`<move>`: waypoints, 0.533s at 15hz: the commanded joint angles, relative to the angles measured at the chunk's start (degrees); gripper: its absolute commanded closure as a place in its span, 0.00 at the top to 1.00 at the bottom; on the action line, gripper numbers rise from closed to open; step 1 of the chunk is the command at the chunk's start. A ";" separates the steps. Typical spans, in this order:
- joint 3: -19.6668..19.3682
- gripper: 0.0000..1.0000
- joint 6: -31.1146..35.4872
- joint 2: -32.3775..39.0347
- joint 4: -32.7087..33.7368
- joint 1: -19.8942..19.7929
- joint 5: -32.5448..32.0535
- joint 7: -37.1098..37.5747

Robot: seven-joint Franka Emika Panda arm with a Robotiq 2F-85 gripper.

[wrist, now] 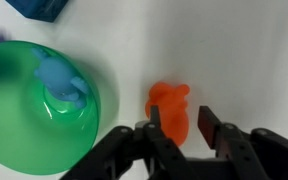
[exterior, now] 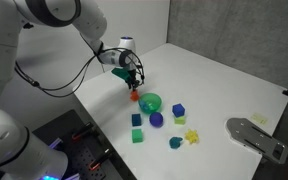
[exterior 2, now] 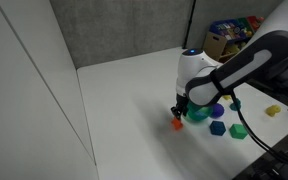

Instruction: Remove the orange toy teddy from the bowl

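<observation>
I have the claw [wrist: 181,128] half open above the teddy [wrist: 170,102], which sits just beside the bowl [wrist: 19,120], outside its rim.

**Loose toy pieces**

A round purple block [exterior: 156,119] lies on the white table [exterior: 214,80]. To its right in the picture is a blue cube [exterior: 178,110], to its left a small blue block [exterior: 137,119]. In front of it are a green cube [exterior: 138,135], a teal toy [exterior: 175,142] and a yellow star-shaped toy [exterior: 192,137].
</observation>
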 commanded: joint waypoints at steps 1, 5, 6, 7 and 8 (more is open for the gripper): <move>-0.75 0.75 -1.30 -4.54 -1.61 0.43 -0.40 0.17; 0.06 1.00 -3.91 -9.97 -2.46 -1.52 0.71 -1.26; -0.06 1.00 -5.08 -11.35 -2.44 -1.97 0.77 -1.21; -0.17 1.00 -6.25 -12.71 -2.34 -2.51 0.76 -1.17; -0.40 1.00 -7.71 -13.92 -2.08 -3.14 0.71 -0.96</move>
